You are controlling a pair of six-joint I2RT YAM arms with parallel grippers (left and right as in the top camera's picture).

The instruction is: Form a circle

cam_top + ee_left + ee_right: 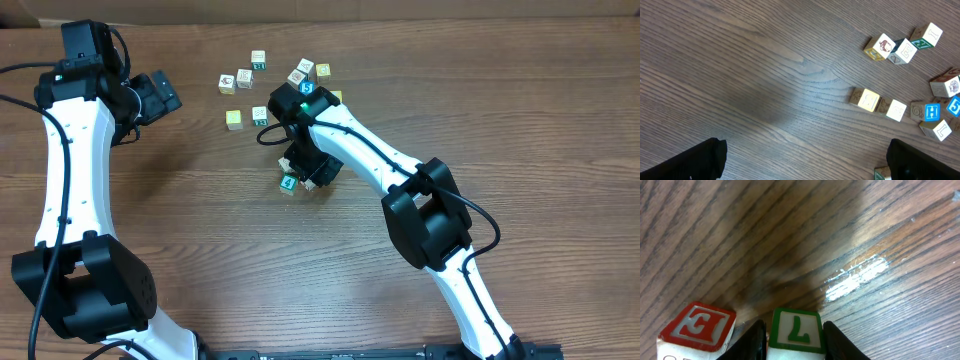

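My right gripper (pixel 308 170) is low over the table's middle, on top of the small cluster for the circle. In the overhead view a teal-faced cube (pixel 288 183) of that cluster shows at the gripper's left edge. The right wrist view shows the gripper (pixel 794 341) shut on a white cube with a green letter L (pixel 796 330), one finger pressed against each side. A red-letter E cube (pixel 700 327) sits just left of it. My left gripper (pixel 165 95) hovers at the back left, wide open (pixel 807 165) over bare wood.
A loose scatter of letter cubes (pixel 244 78), some yellow (pixel 233 119), lies at the back centre, behind the right gripper. The left wrist view shows them at its right edge (pixel 902 50). The corner of a green-edged cube (pixel 882 174) peeks out beside the left gripper's right finger.
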